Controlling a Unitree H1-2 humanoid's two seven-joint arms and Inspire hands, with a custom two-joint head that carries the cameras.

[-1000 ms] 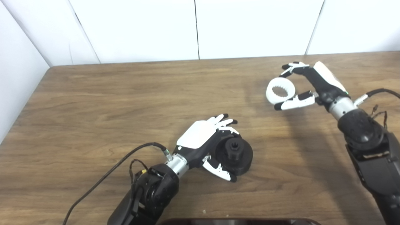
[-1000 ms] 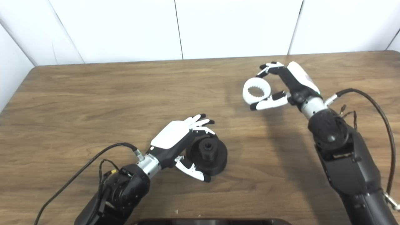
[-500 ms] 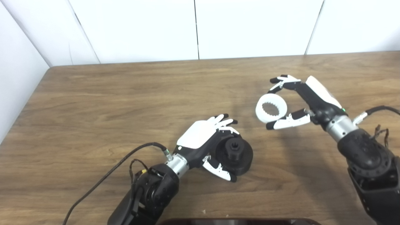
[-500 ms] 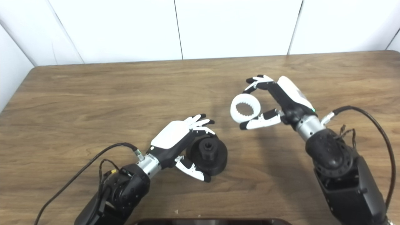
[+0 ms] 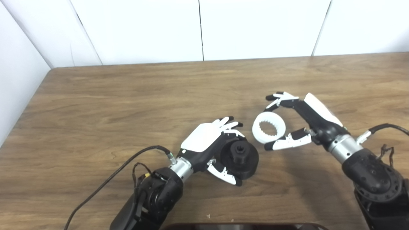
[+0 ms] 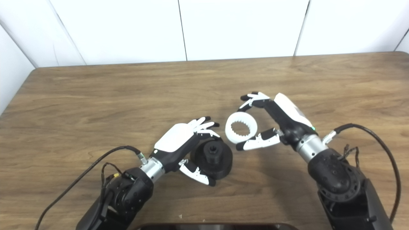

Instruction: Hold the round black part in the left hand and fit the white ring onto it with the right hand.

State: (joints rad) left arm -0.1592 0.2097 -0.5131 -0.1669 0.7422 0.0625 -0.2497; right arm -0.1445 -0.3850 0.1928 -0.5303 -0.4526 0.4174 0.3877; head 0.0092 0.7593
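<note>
Right hand [image 5: 295, 123] pinches the white ring [image 5: 268, 128] by its rim at frame centre; it looks light, rigid and toothed inside. Left hand [image 5: 209, 145] cups the round black part [image 5: 241, 156], likely heavier, just below-left.

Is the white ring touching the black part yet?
Apart. The left eye view shows bare table between the white ring in the right hand and the black part.
</note>
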